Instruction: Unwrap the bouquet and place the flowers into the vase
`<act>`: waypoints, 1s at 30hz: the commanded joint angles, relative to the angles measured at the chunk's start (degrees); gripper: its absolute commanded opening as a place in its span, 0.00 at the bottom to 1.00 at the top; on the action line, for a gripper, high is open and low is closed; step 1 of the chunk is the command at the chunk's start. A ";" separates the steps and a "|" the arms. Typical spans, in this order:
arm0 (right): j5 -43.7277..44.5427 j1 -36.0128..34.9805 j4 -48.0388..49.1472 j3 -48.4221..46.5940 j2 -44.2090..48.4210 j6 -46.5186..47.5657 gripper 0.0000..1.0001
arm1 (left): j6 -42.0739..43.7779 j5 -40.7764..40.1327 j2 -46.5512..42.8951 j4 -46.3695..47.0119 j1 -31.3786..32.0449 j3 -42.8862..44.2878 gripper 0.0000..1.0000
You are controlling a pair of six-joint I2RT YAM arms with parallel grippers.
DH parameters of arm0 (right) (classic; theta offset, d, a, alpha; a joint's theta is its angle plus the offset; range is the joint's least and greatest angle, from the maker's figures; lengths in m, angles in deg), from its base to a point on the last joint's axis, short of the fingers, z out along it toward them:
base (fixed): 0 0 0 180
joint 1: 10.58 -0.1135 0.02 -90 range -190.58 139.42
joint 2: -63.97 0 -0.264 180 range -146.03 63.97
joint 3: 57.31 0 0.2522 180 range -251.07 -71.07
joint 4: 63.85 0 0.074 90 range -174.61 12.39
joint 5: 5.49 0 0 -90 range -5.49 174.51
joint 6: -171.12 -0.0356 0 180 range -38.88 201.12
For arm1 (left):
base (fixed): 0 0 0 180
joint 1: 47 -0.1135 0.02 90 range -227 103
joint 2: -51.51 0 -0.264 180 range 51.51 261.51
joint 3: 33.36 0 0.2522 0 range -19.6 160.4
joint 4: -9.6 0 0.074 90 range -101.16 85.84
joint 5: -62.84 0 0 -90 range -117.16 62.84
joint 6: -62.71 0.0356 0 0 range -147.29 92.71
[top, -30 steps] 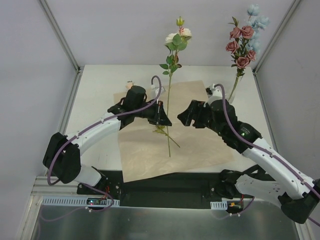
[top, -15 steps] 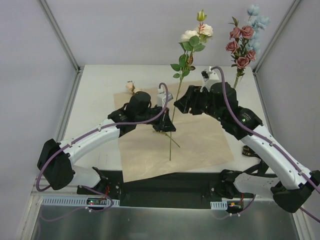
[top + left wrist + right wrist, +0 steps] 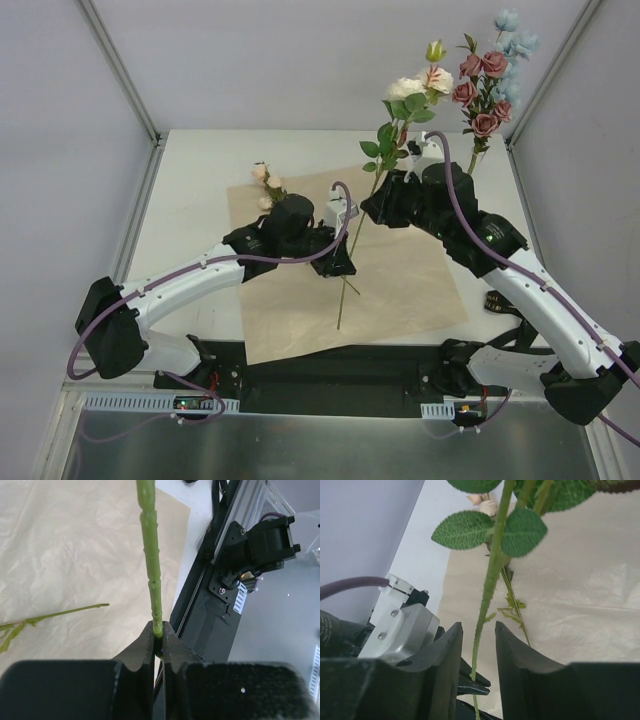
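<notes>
Unwrap looks done: paper (image 3: 400, 290) lies flat & open on the table (image 3: 190, 170), and pink roses (image 3: 478, 95) + blue blossoms (image 3: 512, 40) stand in the vase (image 3: 471, 165) at far right. Cream-rose stem (image 3: 151, 555) is mid-transfer, upright over the paper w/ blooms leaning toward the vase. Left gripper (image 3: 158, 632) pinches it tight low down; right gripper (image 3: 477, 636) has its fingers spread either side higher up, not touching afaict. Left to do, I'd say: get this stem into the vase, then the peach blooms (image 3: 264, 180) at the paper's far-left corner, their green stem (image 3: 55, 614) lying on the sheet.
</notes>
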State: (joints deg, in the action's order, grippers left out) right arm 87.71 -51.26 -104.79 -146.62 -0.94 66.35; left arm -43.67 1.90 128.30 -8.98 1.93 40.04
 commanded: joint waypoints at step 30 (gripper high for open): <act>-1.36 0.61 5.03 8.31 6.46 -4.48 0.22 | 6.89 -7.26 -2.00 -2.83 6.18 2.85 0.00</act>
State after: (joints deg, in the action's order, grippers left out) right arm 87.45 -50.98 -102.91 -138.92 3.57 63.29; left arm -38.95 -4.87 128.30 -13.64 7.46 40.15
